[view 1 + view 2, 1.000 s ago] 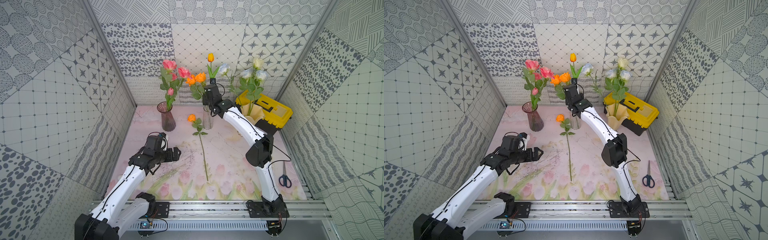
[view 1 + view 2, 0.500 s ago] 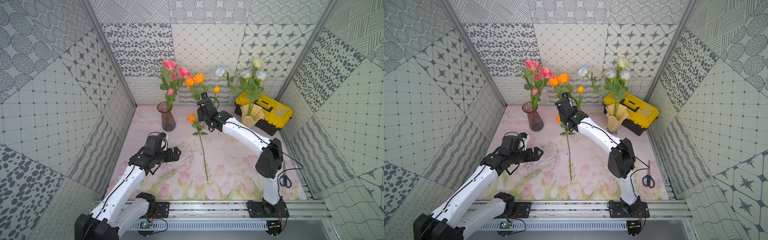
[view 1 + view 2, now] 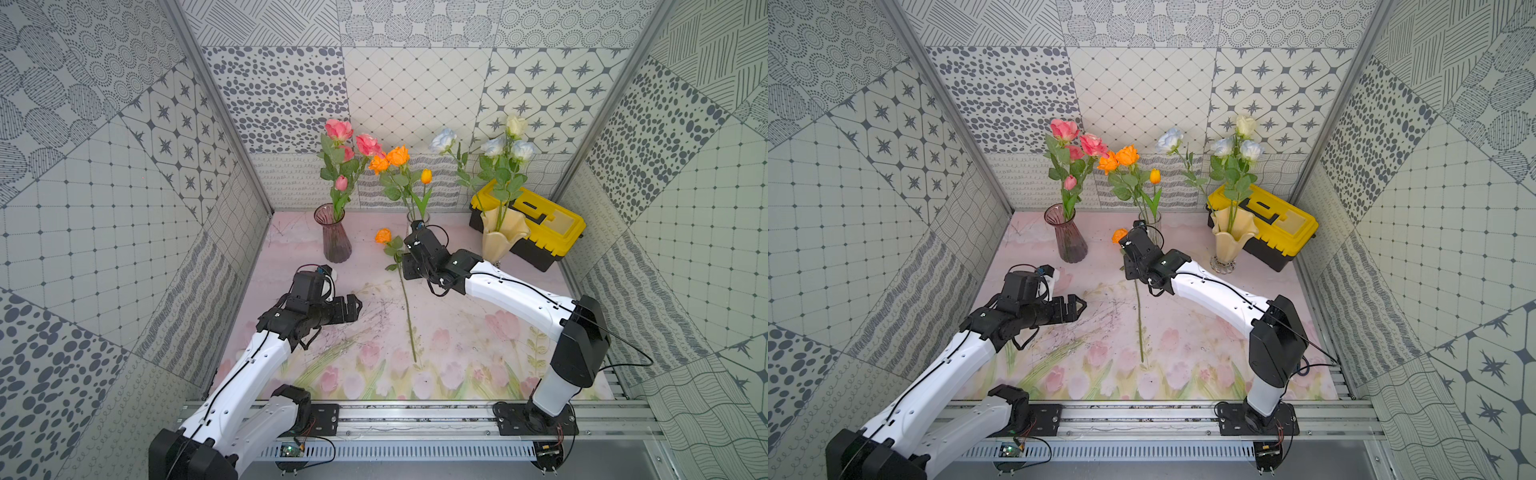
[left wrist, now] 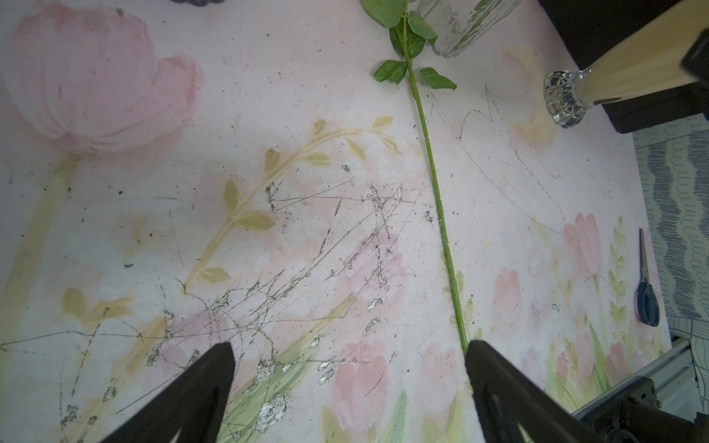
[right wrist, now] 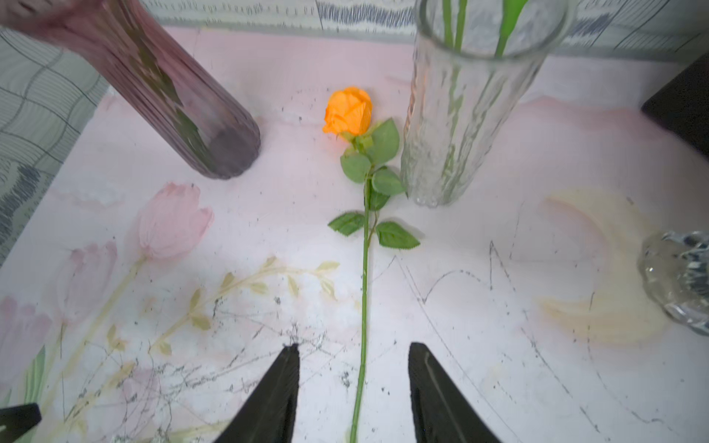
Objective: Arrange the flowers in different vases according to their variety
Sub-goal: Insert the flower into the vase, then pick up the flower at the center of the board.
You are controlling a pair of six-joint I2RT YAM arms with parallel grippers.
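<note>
Flowers (image 3: 338, 129) mostly standing in vases (image 3: 336, 241), one orange rose (image 3: 383, 235) lying loose.
Right pincer (image 5: 353, 345) high above its stem half-open, left pincer (image 4: 349, 342) gaping, both empty.

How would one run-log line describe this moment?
right tool: open over stem of orange rose | left tool: open, empty | orange rose: lying on cloth beside clear vase
</note>
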